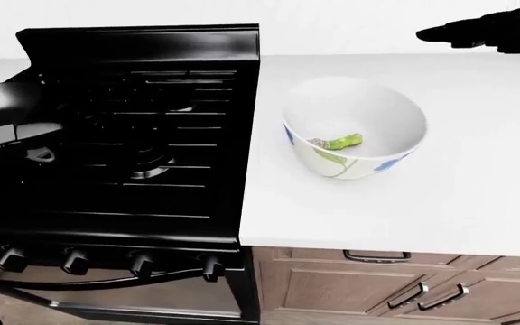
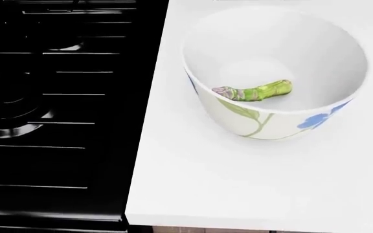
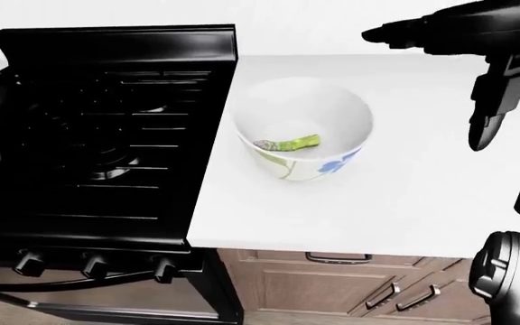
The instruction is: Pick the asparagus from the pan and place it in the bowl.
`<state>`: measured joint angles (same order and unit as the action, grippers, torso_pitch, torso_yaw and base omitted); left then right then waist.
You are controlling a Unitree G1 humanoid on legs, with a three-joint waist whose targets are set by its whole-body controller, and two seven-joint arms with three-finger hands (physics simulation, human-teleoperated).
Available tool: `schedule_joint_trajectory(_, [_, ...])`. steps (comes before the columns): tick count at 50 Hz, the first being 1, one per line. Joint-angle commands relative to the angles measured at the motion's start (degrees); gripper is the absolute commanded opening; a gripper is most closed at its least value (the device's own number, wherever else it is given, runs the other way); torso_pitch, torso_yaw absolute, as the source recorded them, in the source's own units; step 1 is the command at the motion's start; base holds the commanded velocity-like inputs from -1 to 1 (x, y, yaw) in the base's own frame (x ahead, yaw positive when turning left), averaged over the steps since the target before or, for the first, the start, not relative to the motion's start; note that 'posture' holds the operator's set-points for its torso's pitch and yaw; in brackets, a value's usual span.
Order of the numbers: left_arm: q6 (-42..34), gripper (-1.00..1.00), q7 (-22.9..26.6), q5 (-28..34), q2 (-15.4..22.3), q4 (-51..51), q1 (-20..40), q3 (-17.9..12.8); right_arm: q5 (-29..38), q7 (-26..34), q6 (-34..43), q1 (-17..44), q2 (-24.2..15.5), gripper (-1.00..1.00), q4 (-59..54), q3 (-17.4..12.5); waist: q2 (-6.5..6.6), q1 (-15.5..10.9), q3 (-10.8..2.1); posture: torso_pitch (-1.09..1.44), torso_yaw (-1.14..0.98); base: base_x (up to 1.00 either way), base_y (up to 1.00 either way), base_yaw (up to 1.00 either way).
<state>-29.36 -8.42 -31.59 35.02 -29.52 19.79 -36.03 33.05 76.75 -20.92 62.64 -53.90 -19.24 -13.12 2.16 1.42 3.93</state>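
White tabletop [image 2: 251, 184] | asparagus [image 2: 255, 91] lies in bowl [image 2: 238, 119] | we judge placing done | right hand [image 3: 477, 40] fingers spread, empty | left fingers: cannot tell | next: retreat

Bowl [image 2: 274, 121] glazed, smooth; stove [image 1: 142, 135] glossy black; counter [image 2: 238, 184] matt white; cabinet fronts [image 1: 350, 291] wood, metal handles [image 1: 377, 256]

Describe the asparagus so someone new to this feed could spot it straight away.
Start at the white counter to the right of the black stove in the head view. On it stands a white bowl painted with blue flowers and green stems. The asparagus lies inside at the bottom: a short green spear with a purplish tip pointing left, the only item in the bowl.
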Motion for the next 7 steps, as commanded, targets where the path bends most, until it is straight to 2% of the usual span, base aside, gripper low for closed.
schedule_joint_trajectory(1, [1.3,1.00,-0.1,0.1,1.2,-1.4,1.2,-0.8,-0.6,-1.7,-0.3,1.5,-1.4,1.00,1.0,-1.0,-0.12,0.0,-1.31,0.00,0.00,0.00,0.00,0.00])
schedule_joint_trajectory(7, [1.3,1.00,0.0,0.1,1.2,-1.3,1.2,-0.8,0.0,-4.5,-2.1,0.9,-4.1,1.00,-2.5,-1.4,-0.23,-0.1,-1.37,0.00,0.00,0.00,0.00,0.00])
